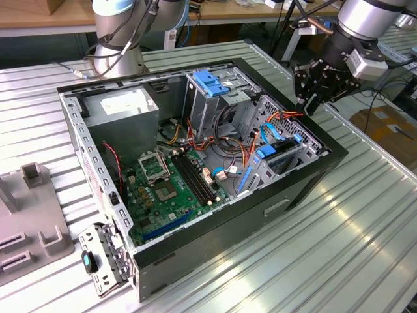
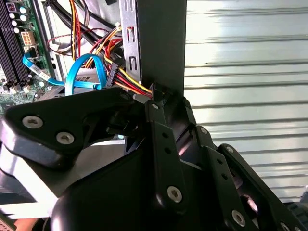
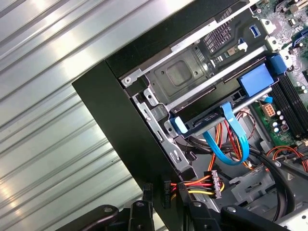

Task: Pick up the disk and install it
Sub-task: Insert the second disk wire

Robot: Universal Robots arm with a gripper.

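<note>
Open computer case (image 1: 195, 215) centre frame in the exterior view, on ribbed metal surface (image 1: 339, 241). Black hand (image 1: 311, 98) upper right of that frame, just above the case's far corner rim, over orange and red cables (image 1: 287, 116). Fingers part shut. Power cable plug held. Disk (image 3: 211, 118) with blue carrier rail seated in lower drive bay, mid-right of the first wrist view, blue ribbon cable (image 3: 231, 144) looping below it. Same disk (image 1: 283, 151) right of centre in the exterior view. Motherboard (image 1: 166, 189) lower centre.
</note>
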